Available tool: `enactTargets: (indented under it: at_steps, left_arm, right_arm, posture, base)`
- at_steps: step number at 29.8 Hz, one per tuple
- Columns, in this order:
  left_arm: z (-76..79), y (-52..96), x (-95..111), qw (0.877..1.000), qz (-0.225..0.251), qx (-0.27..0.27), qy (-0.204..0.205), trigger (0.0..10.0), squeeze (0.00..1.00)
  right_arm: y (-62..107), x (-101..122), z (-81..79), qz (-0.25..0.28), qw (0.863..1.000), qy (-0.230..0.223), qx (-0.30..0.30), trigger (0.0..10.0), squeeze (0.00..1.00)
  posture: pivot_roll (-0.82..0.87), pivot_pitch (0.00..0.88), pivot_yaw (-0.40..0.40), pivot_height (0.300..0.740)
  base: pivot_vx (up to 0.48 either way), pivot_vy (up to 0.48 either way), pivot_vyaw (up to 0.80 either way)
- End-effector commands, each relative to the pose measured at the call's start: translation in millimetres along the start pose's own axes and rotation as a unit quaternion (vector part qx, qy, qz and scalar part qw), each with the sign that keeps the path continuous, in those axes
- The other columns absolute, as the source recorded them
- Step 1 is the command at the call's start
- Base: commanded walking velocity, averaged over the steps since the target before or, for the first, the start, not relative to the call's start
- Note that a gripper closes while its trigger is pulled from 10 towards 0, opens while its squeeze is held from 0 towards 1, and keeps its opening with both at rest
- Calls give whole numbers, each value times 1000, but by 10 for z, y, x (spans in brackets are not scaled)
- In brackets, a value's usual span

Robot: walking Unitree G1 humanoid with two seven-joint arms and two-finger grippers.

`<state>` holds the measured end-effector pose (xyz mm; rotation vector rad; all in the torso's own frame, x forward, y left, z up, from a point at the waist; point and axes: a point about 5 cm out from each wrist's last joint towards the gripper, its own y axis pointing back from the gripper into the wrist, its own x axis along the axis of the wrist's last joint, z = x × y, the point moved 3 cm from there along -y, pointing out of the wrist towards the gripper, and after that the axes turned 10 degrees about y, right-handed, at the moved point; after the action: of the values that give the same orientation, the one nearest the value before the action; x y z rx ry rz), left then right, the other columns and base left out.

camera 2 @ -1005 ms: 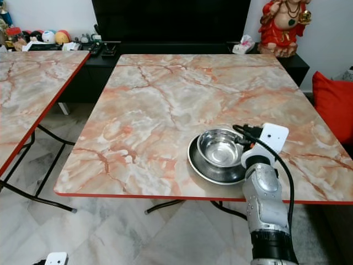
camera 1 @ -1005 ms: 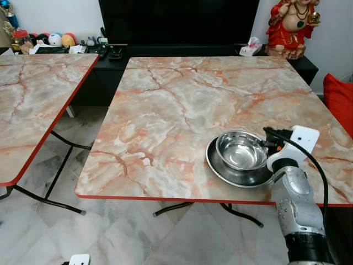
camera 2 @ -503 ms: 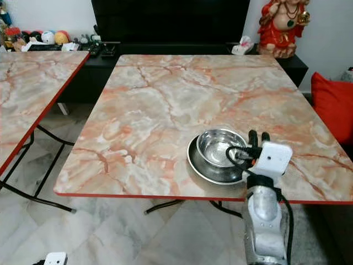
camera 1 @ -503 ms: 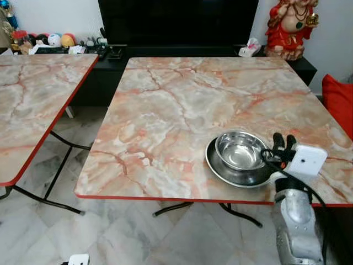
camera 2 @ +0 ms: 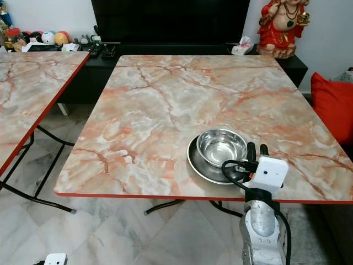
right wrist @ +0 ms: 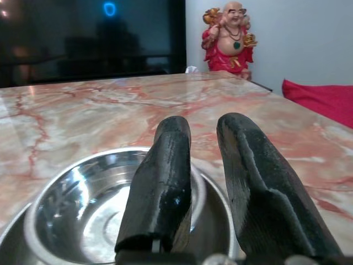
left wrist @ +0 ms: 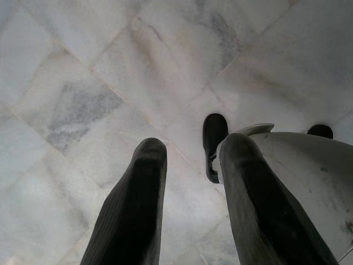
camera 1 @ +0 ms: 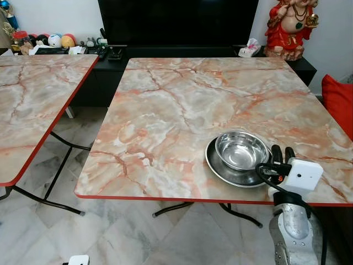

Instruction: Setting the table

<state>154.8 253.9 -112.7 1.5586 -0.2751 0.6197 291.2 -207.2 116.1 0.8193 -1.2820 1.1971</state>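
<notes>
A steel bowl (camera 1: 241, 149) rests inside a shallow steel plate (camera 1: 215, 165) near the front right of the marble table (camera 1: 182, 99). My right gripper (camera 1: 281, 150) sits just right of the plate at the table's front edge, with its fingers pointing away from me. In the right wrist view its fingers (right wrist: 165, 165) stand open to the right of the bowl (right wrist: 83, 199) with nothing between them. My left gripper (left wrist: 193, 144) hangs open over the floor tiles beside my foot.
A second marble table (camera 1: 33, 94) stands to the left across a floor gap. Behind are a black TV console (camera 1: 110, 55) with small clutter and a red statue (camera 1: 289, 25). A red cushion (camera 1: 339, 99) lies at the right.
My right gripper has drawn back from the bowl's right rim toward the table's front edge and now points forward. The bowl and plate have stayed where they were.
</notes>
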Motion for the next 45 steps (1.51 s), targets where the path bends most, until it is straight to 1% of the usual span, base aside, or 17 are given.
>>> enactTargets:
  at_steps: [1,3,5,8,11,15,20,22,28,33,35,42,45]
  left_arm:
    - [-21,10,-45,1000,-8,3,0,10000,0]
    - [-20,9,-41,1000,-6,4,4,10000,0]
    - [-22,8,-39,1000,-6,5,3,10000,0]
    - [-24,8,-36,1000,-6,6,4,10000,0]
    - [-26,8,-40,1000,-7,7,6,10000,0]
    - [-25,7,-40,1000,-8,7,8,10000,0]
    - [-20,6,-36,1000,-7,6,10,10000,0]
    - [-20,6,-36,1000,-7,6,10,10000,0]
    - [-15,4,-29,1000,-6,6,12,10000,0]
    - [-15,3,-26,1000,-5,5,12,10000,0]
    - [-20,5,-30,1000,-6,6,12,10000,0]
    - [-19,6,-34,1000,-6,6,12,10000,0]
    - [-16,6,-38,1000,-6,5,11,10000,0]
  right_arm:
    - [-42,105,7,22,1000,1,1,10000,0]
    - [-88,131,30,26,1000,1,-2,10000,0]
    - [-136,154,60,28,1000,-8,-9,10000,0]
    - [-179,190,45,29,1000,-9,-4,10000,0]
    - [-178,221,15,35,999,-7,6,10000,0]
    - [-179,233,20,37,999,-4,7,10000,0]
    - [-188,247,30,40,999,-7,5,10000,0]
    - [-191,243,24,37,999,-18,4,10000,0]
    - [-225,281,9,44,999,-17,7,10000,0]
    - [-253,323,-34,52,998,-16,14,10000,0]
    - [-252,321,-74,52,998,-13,21,10000,0]
    - [-248,310,-111,51,998,-16,28,10000,0]
    - [-254,303,-104,48,998,-24,25,10000,0]
  posture:
    - [30,0,-4,736]
    - [34,0,-3,736]
    - [34,0,-3,736]
    - [35,0,-4,736]
    - [36,0,-9,736]
    - [32,6,-5,736]
    - [30,11,-6,736]
    - [30,11,-6,736]
    - [29,16,-9,736]
    - [28,14,-8,736]
    - [33,5,-8,736]
    - [33,0,-8,736]
    - [31,0,-8,736]
  base:
    - [0,251,0]
    - [0,281,0]
    - [0,291,0]
    - [0,295,0]
    - [0,292,0]
    - [0,339,0]
    - [0,354,755]
    - [0,356,0]
    - [0,356,0]
    - [0,352,0]
    - [0,352,566]
    - [0,352,725]
    - [0,350,0]
